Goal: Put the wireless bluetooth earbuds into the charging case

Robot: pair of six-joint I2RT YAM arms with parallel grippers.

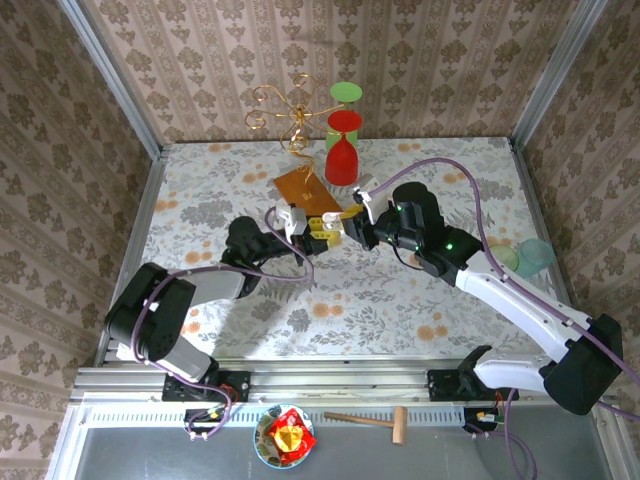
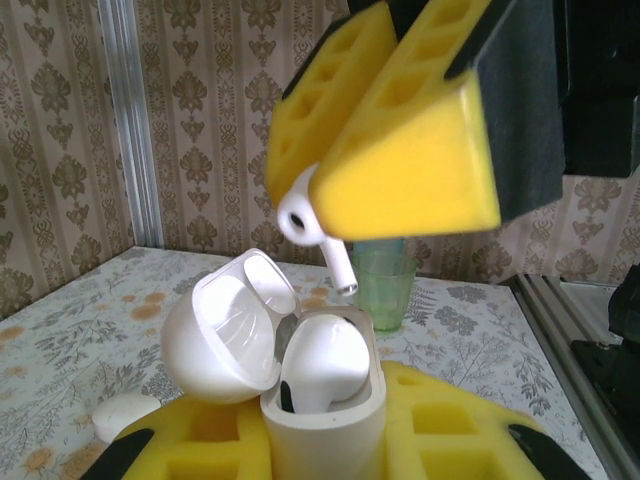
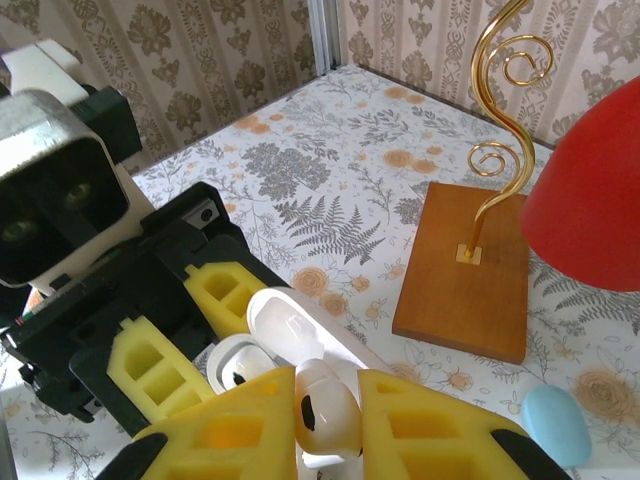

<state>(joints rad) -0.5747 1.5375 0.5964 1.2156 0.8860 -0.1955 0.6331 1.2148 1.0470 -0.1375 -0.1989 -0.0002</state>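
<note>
1. Top external view: the left pincer (image 1: 300, 226) and the right pincer (image 1: 345, 226) met tip to tip above the floral surface (image 1: 420, 300). The charging case (image 1: 318, 228) sat between them, too small there to read in detail.
2. Left wrist view: the left pincer (image 2: 325, 445) was clamped on the body of the case (image 2: 320, 420), holding it upright with its lid (image 2: 225, 330) swung open to one side. A seated earbud (image 2: 325, 365), smooth and white, already lay in the case. The right pincer (image 2: 318, 195) was closed on a white earbud (image 2: 300, 215), which hung just above the case and apart from it. Its thin stem slanted down toward the case's mouth.
3. Right wrist view: the white earbud (image 3: 320, 410) looked glossy with a dark spot on its bulb, pinched between the right pincer's yellow pads (image 3: 225, 430). It sat just above and beside the open case (image 3: 240, 365).
4. Judged from this, the step in hand was lowering the held earbud into the free well. Done well, that meant:
   - squaring the slanted stem to that well
   - keeping the case steady
   - descending slowly, clear of the lid and the seated earbud
   - letting go only once the earbud had dropped home
</note>
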